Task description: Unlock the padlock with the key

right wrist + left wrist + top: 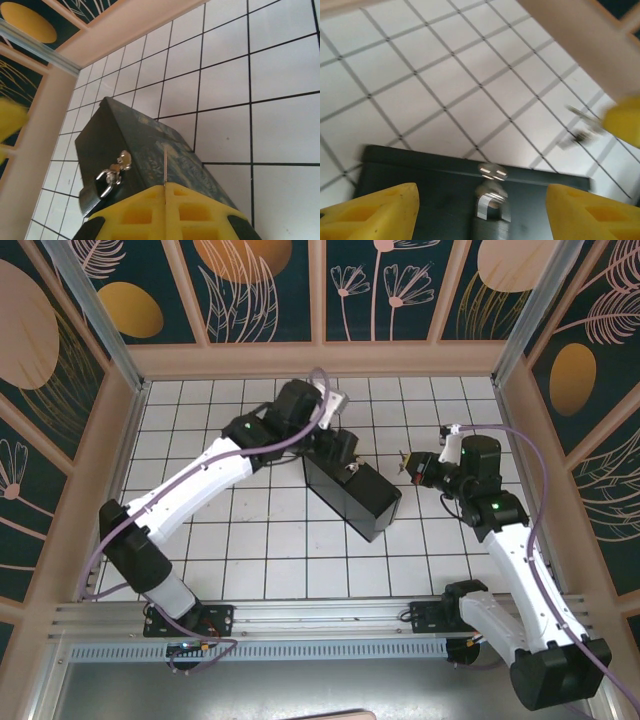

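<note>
The right tool point(165, 189) is clamped on the key point(165, 165), near the padlock point(111, 176), toward the counter's point(250, 570) right edge. The left tool point(481, 200) is spread apart around the padlock, mid-counter.

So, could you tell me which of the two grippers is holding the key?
The right gripper: its jaws are shut on the thin key, while the left gripper stands open by the padlock.

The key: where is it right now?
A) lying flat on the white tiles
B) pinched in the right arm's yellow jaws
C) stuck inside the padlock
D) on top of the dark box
B: the key pokes up, thin and edge-on, from between the shut yellow jaws of the right gripper, apart from the padlock on the dark box.
</note>
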`<state>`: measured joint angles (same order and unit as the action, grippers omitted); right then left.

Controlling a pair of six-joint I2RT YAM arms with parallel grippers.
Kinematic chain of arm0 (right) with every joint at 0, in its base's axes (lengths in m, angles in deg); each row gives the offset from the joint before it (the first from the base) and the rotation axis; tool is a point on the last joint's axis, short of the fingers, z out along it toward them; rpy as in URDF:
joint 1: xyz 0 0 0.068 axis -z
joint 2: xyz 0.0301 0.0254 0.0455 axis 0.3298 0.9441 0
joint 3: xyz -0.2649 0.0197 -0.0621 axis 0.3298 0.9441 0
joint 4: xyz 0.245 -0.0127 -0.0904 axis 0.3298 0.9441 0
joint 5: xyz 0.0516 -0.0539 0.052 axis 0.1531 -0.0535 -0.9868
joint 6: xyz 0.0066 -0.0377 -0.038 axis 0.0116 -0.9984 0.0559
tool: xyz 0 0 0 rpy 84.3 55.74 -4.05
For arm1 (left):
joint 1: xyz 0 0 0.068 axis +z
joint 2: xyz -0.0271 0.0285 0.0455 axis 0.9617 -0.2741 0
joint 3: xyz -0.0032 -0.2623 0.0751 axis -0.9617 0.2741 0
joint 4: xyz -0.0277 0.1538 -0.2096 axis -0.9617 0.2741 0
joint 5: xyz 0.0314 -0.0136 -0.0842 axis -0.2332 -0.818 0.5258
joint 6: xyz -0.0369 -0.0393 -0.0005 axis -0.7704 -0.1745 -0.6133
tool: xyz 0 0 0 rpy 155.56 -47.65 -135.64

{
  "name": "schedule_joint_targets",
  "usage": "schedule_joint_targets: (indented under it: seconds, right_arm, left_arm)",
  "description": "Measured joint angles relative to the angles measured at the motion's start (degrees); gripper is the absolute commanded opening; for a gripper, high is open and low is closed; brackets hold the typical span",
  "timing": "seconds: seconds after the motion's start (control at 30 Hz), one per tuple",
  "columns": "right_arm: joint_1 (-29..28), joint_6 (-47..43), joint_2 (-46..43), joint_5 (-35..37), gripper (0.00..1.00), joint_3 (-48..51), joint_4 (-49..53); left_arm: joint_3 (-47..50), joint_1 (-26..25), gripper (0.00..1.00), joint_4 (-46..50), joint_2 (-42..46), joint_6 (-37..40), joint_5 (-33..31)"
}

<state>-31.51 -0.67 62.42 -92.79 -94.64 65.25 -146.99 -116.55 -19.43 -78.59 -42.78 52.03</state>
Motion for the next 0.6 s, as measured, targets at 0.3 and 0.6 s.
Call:
schedule_joint_targets:
  seconds: [0.3,0.6]
  right_arm:
    - [-3.72,2.34,-2.71,1.55,0.00,0.00,2.12]
    - [-6.45,4.66,-2.89,3.58,0.00,0.00,2.91]
  left_arm:
    - [-12.20,9.33,0.65,0.13,-21.62,3.85,-1.22]
    - [-14.71,9.31,0.62,-0.24,-24.50,7.28,-0.63]
